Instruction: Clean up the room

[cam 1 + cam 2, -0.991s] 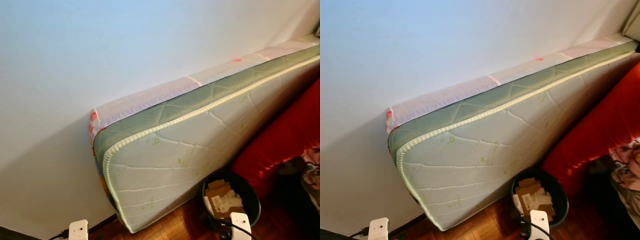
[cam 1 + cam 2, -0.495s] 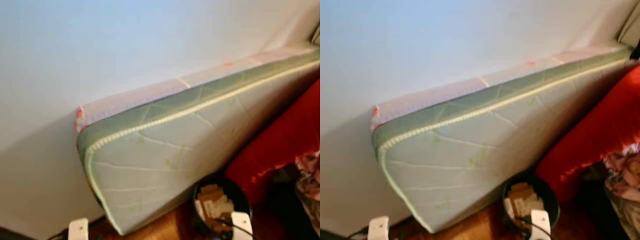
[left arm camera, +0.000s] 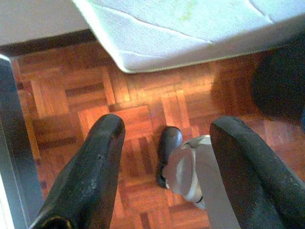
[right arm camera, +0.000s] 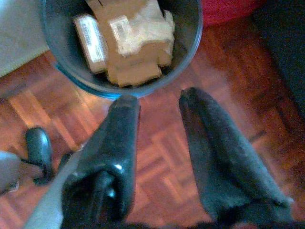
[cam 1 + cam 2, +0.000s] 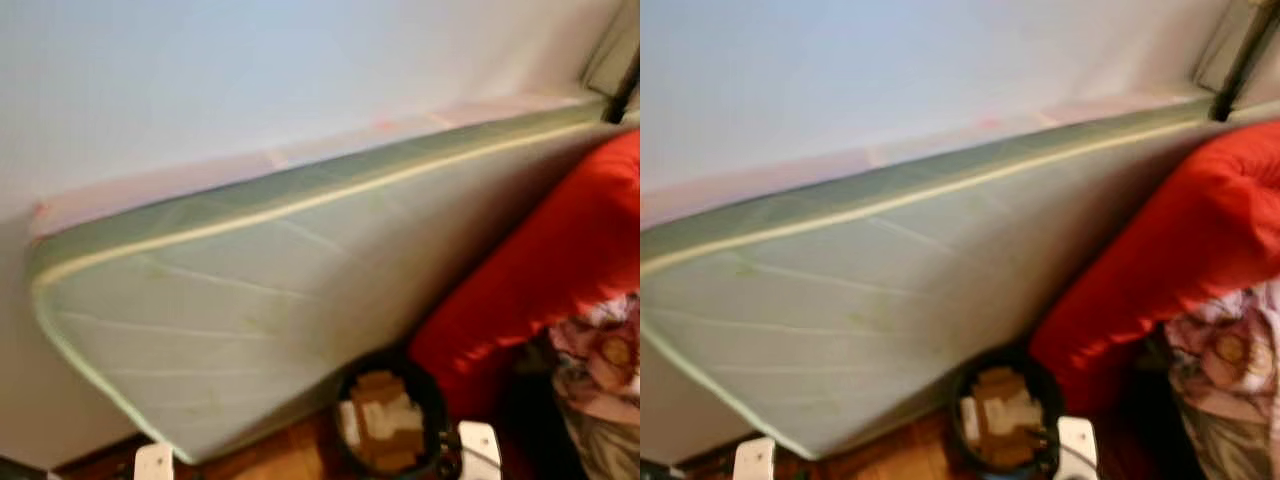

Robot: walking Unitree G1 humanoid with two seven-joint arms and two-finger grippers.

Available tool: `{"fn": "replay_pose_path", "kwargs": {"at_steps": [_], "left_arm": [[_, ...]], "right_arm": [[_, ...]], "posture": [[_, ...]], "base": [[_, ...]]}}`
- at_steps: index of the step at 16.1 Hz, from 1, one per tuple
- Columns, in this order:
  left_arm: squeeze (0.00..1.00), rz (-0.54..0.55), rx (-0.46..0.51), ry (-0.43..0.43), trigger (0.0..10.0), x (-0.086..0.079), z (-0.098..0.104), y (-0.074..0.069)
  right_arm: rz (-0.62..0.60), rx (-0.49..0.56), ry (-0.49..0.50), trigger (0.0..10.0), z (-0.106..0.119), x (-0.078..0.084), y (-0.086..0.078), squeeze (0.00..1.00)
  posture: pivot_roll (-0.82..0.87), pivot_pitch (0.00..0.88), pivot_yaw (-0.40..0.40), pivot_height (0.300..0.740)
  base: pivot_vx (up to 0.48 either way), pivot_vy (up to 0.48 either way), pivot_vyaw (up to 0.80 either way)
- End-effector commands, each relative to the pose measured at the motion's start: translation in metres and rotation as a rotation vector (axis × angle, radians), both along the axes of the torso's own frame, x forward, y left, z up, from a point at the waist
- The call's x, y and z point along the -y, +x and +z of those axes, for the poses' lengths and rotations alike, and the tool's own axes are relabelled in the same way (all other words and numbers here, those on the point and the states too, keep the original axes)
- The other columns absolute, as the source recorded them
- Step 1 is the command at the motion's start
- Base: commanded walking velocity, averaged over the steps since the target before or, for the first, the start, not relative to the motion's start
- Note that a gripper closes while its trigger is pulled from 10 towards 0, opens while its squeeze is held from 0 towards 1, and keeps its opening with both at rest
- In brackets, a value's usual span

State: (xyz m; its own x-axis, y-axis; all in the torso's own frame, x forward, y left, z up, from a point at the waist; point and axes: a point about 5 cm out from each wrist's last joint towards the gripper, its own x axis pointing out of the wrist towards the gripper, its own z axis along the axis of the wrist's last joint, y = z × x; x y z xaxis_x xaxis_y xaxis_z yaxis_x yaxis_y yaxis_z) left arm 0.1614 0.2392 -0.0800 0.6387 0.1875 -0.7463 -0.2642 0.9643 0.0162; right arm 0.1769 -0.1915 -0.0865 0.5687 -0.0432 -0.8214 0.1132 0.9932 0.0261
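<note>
- Bin [image 5: 388,425] of cardboard scraps is the nearest thing to a cleanup target you have in the left eye view: a dark round bucket on the parquet floor [image 5: 280,455], just beside the lower edge of the mattress [image 5: 250,300] and touching or nearly touching the red cushion [image 5: 540,270]. The picture is blurred, so judge that the head is swinging.
- Mattress stands on its long edge against the white wall [image 5: 250,80], probably stored there to free floor space; its pale quilted face and green piped border show clearly.
- Right eye view gives you the same scene, plus crumpled patterned fabric [image 5: 1225,365] heaped to the right of the cushion; that may be clutter to deal with.
- Left wrist view: your left gripper [image 3: 167,167] hangs over the parquet with its two black fingers spread wide and nothing between them. The mattress corner [image 3: 138,59] lies ahead, and the robot's own foot [image 3: 169,155] shows below.
- Right wrist view: your right gripper [image 4: 159,143] also hangs empty with fingers parted, poised just short of the bin rim [image 4: 95,83]. Inside you see brown cardboard pieces [image 4: 131,57] and a labelled white packet [image 4: 90,43], filling it about halfway.
</note>
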Motion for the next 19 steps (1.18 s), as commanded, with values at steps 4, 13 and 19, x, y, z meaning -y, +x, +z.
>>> {"fn": "replay_pose_path", "kwargs": {"at_steps": [4,13,19], "left_arm": [[0.00,-0.102,-0.042,0.017,10.0,0.0062,0.0061,0.0226],[0.00,-0.070,-0.028,0.005,10.0,0.0053,0.0074,0.0249],[0.00,-0.065,-0.033,0.002,10.0,0.0069,0.0065,0.0239]], "right_arm": [[-0.054,0.059,0.053,10.0,0.0321,0.0148,0.0567,0.00],[-0.052,0.057,0.052,10.0,0.0338,0.0151,0.0592,0.00],[-0.029,0.054,0.043,10.0,0.0337,0.0163,0.0586,0.00]], "posture": [[0.04,0.000,-0.004,0.740],[0.03,0.000,-0.008,0.740],[0.02,0.000,-0.016,0.740]], "base": [[0.000,0.000,0.00],[0.000,0.000,-0.05],[0.000,0.000,-0.72]]}}
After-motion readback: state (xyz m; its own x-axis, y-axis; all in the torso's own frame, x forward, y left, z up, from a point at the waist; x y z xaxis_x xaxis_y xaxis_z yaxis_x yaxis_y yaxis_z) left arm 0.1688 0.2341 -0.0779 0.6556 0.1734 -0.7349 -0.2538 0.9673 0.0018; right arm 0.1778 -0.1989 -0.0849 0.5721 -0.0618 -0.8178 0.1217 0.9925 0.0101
